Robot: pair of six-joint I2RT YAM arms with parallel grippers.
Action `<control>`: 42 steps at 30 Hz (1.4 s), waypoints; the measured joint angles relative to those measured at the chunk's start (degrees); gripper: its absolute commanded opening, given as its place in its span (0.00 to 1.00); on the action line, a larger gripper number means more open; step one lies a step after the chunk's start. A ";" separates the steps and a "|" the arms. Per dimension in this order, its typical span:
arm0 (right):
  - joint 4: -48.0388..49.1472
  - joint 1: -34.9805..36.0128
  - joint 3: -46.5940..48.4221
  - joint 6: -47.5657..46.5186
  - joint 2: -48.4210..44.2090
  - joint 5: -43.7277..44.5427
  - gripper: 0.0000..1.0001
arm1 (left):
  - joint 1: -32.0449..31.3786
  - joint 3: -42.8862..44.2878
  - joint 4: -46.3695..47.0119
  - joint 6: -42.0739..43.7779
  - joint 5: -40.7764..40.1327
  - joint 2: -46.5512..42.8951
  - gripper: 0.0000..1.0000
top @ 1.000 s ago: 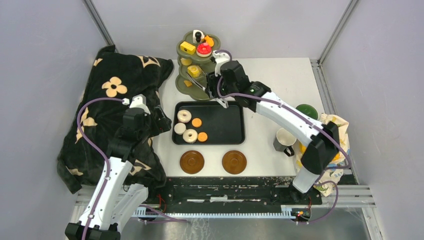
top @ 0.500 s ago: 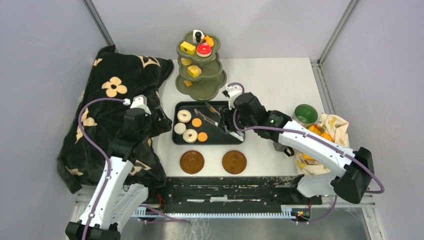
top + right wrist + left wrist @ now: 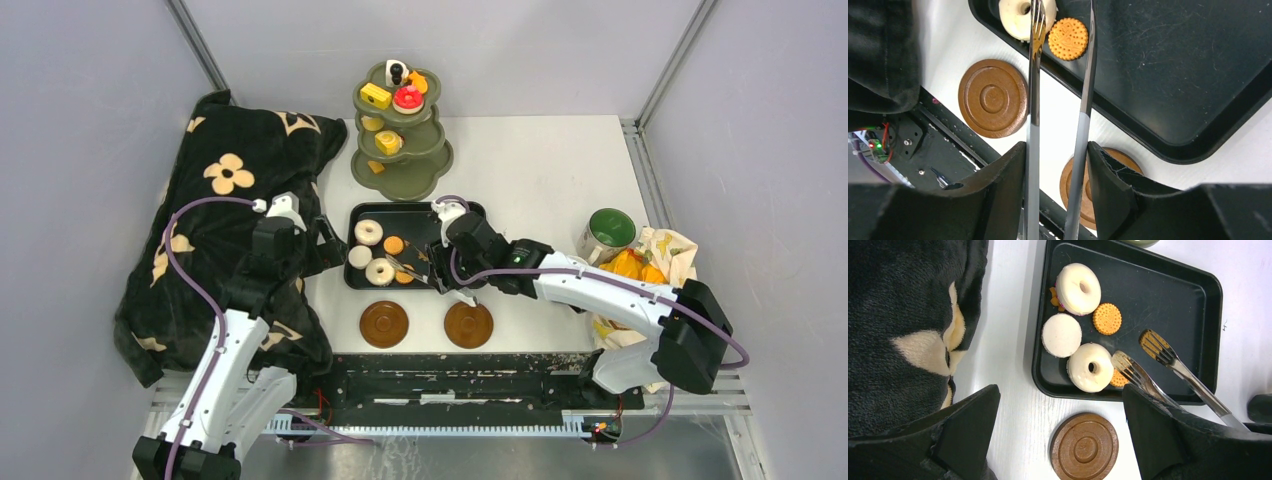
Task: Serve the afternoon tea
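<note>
The olive-green three-tier stand point(image 3: 400, 130) at the back holds several small cakes. On the black tray point(image 3: 455, 250) lie two white donuts point(image 3: 368, 232), a white round cake point(image 3: 359, 257) and two orange cookies point(image 3: 394, 245). My right gripper point(image 3: 447, 272) is shut on the metal tongs point(image 3: 1034, 100). The tongs' open tips straddle the near cookie point(image 3: 1068, 38), beside a donut point(image 3: 1020, 17). My left gripper point(image 3: 1063, 432) is open and empty beside the tray's left end. Two brown saucers point(image 3: 384, 324) point(image 3: 468, 325) lie in front of the tray. A green mug point(image 3: 607, 230) stands at the right. The second mug is hidden.
A black blanket with cream flowers point(image 3: 230, 190) covers the table's left side, under my left arm. A yellow patterned bag point(image 3: 645, 265) lies at the right edge by the green mug. The black rail point(image 3: 450, 375) runs along the near edge.
My right arm has swung back from the stand to the tray's near side, carrying the tongs down over the near cookie. The left arm has barely moved.
</note>
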 measured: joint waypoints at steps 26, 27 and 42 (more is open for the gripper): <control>7.13 0.00 -3.41 7.65 4.76 -5.11 0.27 | 0.00 0.00 0.44 0.00 0.04 0.02 0.99; 7.30 0.00 -3.41 7.85 4.76 -5.09 0.23 | 0.00 0.00 0.42 0.02 0.02 -0.04 0.99; 2.75 0.00 -2.95 5.88 0.44 -0.37 0.35 | 0.00 0.00 0.57 0.00 -0.02 0.48 0.99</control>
